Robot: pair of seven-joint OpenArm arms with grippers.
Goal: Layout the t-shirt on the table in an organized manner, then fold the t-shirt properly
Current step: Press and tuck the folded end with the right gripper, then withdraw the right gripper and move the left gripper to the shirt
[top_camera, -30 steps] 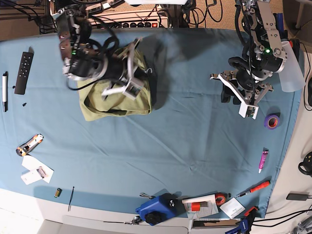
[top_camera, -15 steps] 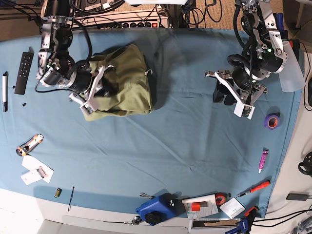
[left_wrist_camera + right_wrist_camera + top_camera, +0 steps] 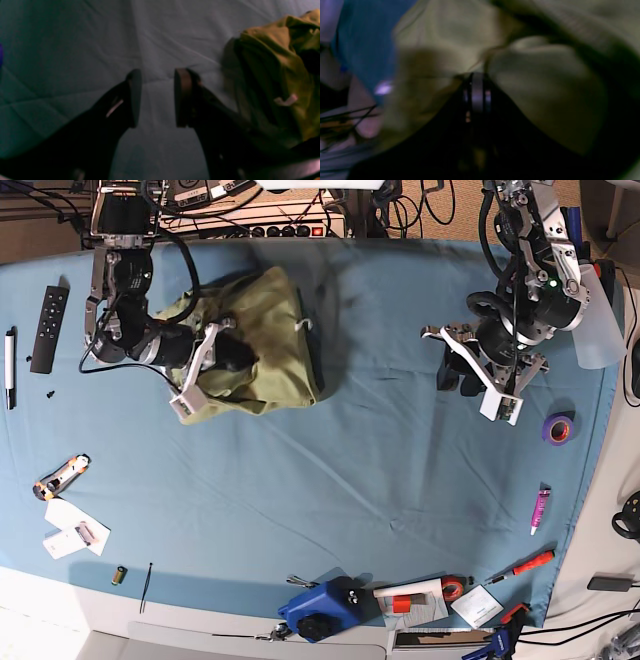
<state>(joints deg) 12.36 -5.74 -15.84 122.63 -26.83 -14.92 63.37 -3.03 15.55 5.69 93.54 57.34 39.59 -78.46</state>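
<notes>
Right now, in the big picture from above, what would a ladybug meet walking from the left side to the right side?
Black marker, dark remote, olive t-shirt, left gripper, purple tape roll

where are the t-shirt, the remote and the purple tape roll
t-shirt (image 3: 286, 368): base view, on the folded cloth toward its right side
remote (image 3: 49, 330): base view, middle of its dark face
purple tape roll (image 3: 548, 430): base view, left part of its ring
</notes>
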